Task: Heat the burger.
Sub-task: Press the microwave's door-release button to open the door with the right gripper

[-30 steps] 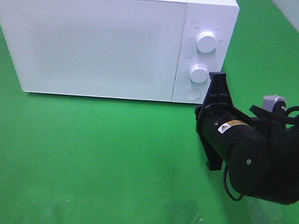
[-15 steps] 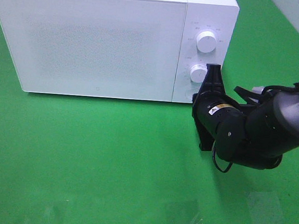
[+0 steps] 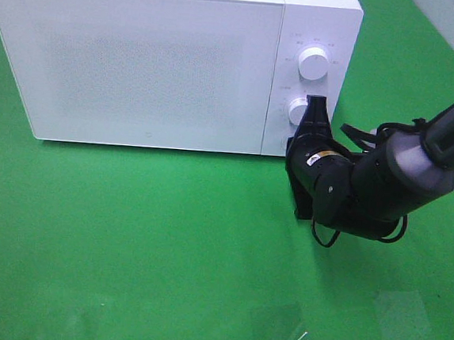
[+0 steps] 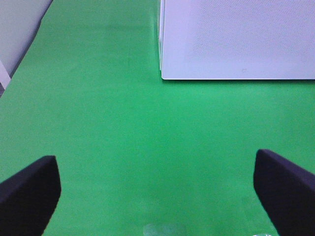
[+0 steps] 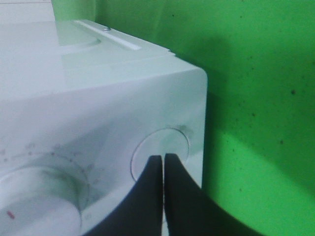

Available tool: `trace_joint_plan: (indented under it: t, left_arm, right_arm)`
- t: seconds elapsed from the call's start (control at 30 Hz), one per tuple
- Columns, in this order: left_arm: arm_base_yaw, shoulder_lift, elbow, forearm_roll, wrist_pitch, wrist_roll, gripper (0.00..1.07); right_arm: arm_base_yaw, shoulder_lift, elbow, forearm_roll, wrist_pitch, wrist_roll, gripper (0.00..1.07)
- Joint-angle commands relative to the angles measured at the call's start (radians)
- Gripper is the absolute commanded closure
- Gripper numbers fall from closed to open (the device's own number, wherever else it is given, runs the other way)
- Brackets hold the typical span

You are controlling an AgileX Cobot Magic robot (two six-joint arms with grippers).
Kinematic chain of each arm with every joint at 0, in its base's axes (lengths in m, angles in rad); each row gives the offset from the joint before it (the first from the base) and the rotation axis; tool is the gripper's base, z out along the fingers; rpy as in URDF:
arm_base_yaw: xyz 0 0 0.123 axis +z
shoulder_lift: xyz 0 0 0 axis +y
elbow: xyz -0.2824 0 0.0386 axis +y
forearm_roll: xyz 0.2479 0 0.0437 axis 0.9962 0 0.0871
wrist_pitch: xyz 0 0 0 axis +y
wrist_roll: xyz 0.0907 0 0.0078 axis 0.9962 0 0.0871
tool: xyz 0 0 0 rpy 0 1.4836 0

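Bright, even overhead light; the high view is sharp. The glossy white box-shaped microwave oven point(image 3: 156, 68) looks nearly washed out, with a thin soft shadow under its front edge on the green table cover point(image 3: 125, 248). Pale glare patches shine on the cover's near edge. Wrist views are softer: the right one blurs at close range, green-tinted, with a broad shadow beside the oven.
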Motion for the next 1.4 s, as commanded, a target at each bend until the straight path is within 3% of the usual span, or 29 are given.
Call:
trace_joint_plan:
  t: [0.03, 0.8, 1.4]
  left_arm:
    - [0.001, -0.021, 0.002, -0.004, -0.003, -0.002, 0.06]
    - [0.001, -0.021, 0.002, -0.004, -0.003, -0.002, 0.06]
    - [0.001, -0.021, 0.002, -0.004, -0.003, -0.002, 0.06]
  right_arm:
    - [-0.008, 0.014, -0.033, -0.011, 0.001, 0.008, 1.07]
    - [-0.03, 0.022, -0.035, 0.068, -0.171, 0.044, 1.07]
    - [-0.041, 0.095, -0.208, 0.017, -0.368, 0.045, 1.07]
